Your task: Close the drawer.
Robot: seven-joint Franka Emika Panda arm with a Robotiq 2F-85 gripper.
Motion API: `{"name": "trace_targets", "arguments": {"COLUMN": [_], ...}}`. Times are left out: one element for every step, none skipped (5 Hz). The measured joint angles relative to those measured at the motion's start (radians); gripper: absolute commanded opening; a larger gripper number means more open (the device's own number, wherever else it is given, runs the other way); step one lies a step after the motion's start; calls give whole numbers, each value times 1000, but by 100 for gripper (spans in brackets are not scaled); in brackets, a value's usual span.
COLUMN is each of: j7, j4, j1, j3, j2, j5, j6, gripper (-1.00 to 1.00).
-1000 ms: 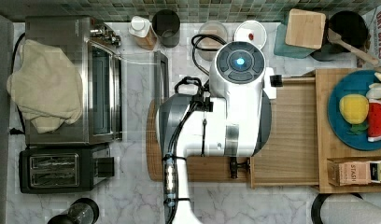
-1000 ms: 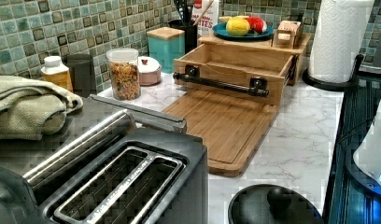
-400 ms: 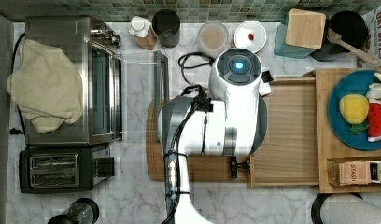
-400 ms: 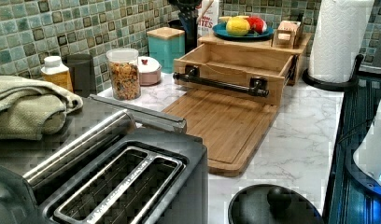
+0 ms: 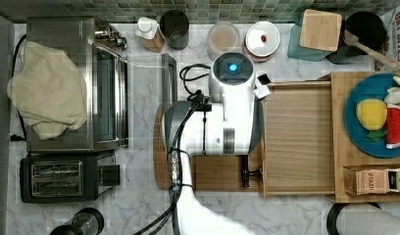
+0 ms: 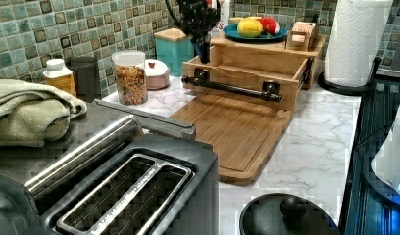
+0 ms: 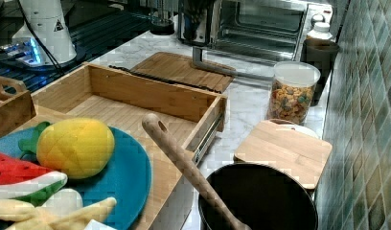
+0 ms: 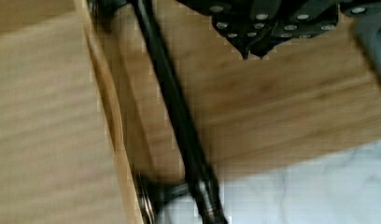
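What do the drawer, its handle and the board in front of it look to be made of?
The drawer looks like light, unpainted wood, with grain lines showing on its floor. Its handle looks like matte black metal, though coated plastic can't be ruled out. The board looks like slightly darker wood, with strip-like grain suggesting bamboo.

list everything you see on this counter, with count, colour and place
drawer: 1, light wood with a black bar handle, pulled open over the cutting board
cutting board: 1, darker wood, flat on the marble in front of the drawer
toaster oven: 1, steel, the top view's left, cloth on top
toaster: 1, black, beside the oven
cereal jar: 1, clear, by the tiled wall
blue plate: 1, with toy fruit, on the wooden shelf behind the drawer
paper towel roll: 1, white, the left view's right
tool: 1, black, fingers together, above the board near the handle
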Motion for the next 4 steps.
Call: {"name": "trace_targets", "arguments": {"j7": [-2,-2,-44,-65], "j4": [-93,-161,-220,-235], "j1": [3,4,23,36], "j3": [21,52,55,57], "j2": [0,2,3,8], "j5": [-11,-44,-60,-61], "j6": [135,147,207,187], "gripper": [-100,-100,-100,-100]}}
